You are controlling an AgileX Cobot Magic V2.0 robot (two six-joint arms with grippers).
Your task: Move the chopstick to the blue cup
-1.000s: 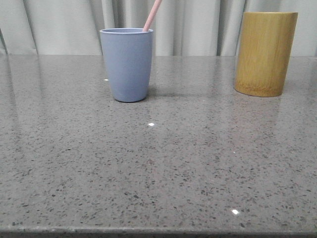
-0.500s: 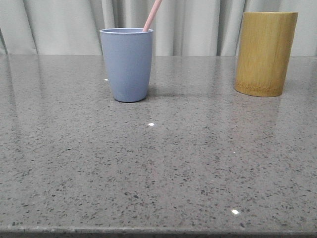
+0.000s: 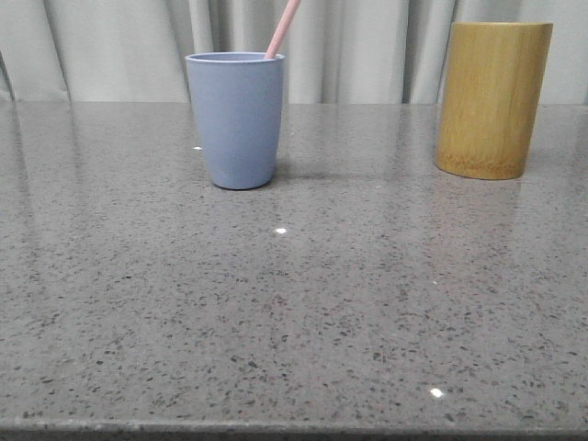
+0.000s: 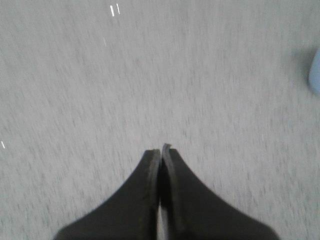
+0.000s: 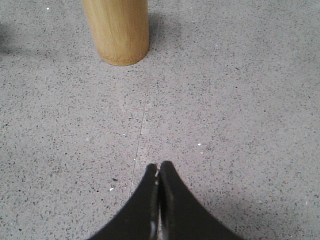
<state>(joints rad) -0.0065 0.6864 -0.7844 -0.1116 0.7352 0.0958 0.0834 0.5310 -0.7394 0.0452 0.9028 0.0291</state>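
The blue cup (image 3: 236, 119) stands upright at the back left of the grey speckled table (image 3: 294, 303). A pale pink chopstick (image 3: 283, 28) leans out of it to the right; only its upper end shows. A sliver of the blue cup (image 4: 315, 72) shows at the edge of the left wrist view. My left gripper (image 4: 160, 150) is shut and empty above bare table, blurred. My right gripper (image 5: 159, 166) is shut and empty above the table, well short of the bamboo holder. Neither gripper shows in the front view.
A tall yellow-brown bamboo holder (image 3: 492, 98) stands at the back right, and also shows in the right wrist view (image 5: 116, 30). A grey curtain (image 3: 367, 46) hangs behind the table. A thin seam line (image 5: 141, 130) runs across the tabletop.
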